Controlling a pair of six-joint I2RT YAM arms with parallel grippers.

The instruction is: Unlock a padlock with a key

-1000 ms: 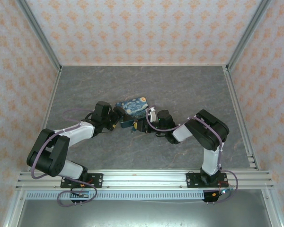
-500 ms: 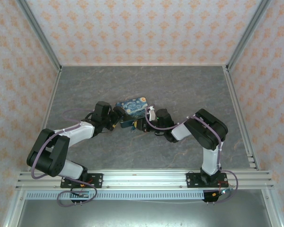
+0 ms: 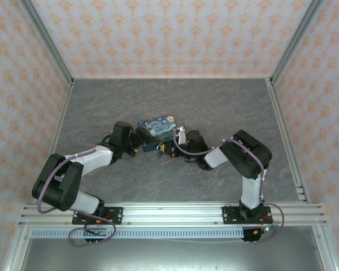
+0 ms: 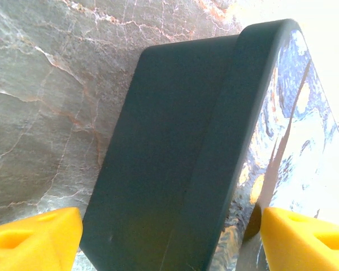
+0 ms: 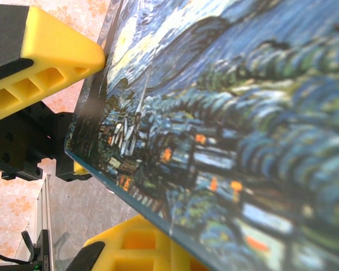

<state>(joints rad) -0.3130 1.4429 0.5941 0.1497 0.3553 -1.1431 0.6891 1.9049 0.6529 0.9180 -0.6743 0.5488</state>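
The blue-and-yellow painted tin (image 3: pixel 158 127) stands tilted at mid-table. My left gripper (image 3: pixel 140 141) is shut on it: in the left wrist view the tin's dark underside (image 4: pixel 175 141) fills the gap between the yellow fingers (image 4: pixel 34 237). A tiny dark teal piece, the padlock (image 3: pixel 159 150), sits at the tin's near edge. My right gripper (image 3: pixel 166 150) is shut right beside it; what it pinches is hidden. In the right wrist view one yellow finger (image 5: pixel 135 248) lies under the painted lid (image 5: pixel 243 113). The key is hidden.
The grey marbled tabletop (image 3: pixel 214 107) is fenced by patterned walls and aluminium posts (image 3: pixel 282 130). A rail (image 3: pixel 169 213) runs along the near edge with both arm bases. The left gripper's upper finger (image 5: pixel 51 51) presses the tin's far edge.
My right gripper slid a little left toward the tin's near edge and its jaws closed. The left arm and the tin stayed put.
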